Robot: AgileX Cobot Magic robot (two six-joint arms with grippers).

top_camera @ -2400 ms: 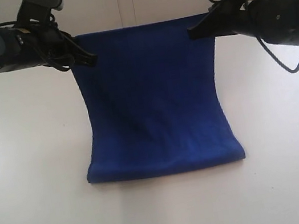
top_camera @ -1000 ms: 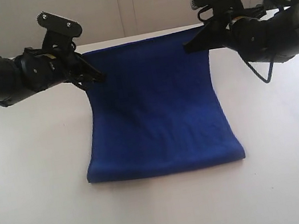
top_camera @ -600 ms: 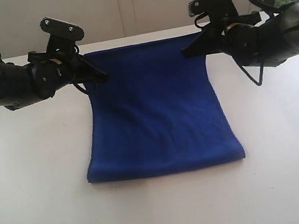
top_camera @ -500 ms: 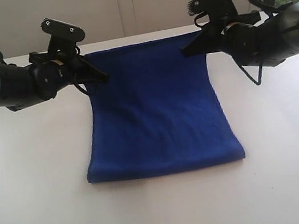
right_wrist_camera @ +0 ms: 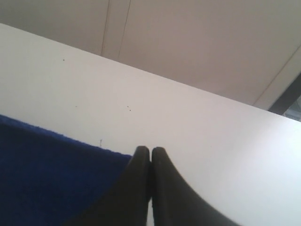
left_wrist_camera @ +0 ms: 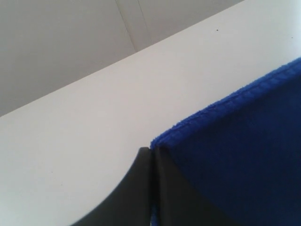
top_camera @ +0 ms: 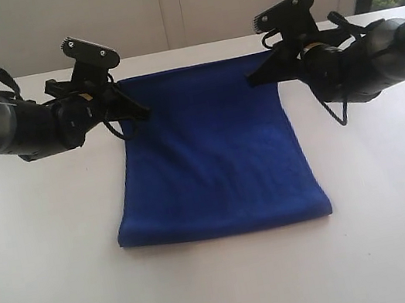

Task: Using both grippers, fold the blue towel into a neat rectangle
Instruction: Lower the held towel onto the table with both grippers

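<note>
Here, on the left, the left gripper (top_camera: 140, 111) has its two black fingers pressed together on the far left corner of the blue towel (top_camera: 215, 157). In the left wrist view the hemmed edge of the cloth runs away from the fingertips, with bare white table (top_camera: 50, 265) beyond it. The left arm lies low over the table, and the surface around it and nearer the camera is open.

The towel sits in the middle of the table. Its near end is a rounded fold lying flat, and its side edges run back, narrowing slightly, to a straight far edge stretched between the two grippers. That far edge is held up clear of the table. A strip of table shows between it and the wall (top_camera: 162, 9) behind.

On the right, the right gripper (top_camera: 254, 78) is likewise closed, pinching the far right corner. The table on the right of the towel and in front of the fold is bare.
</note>
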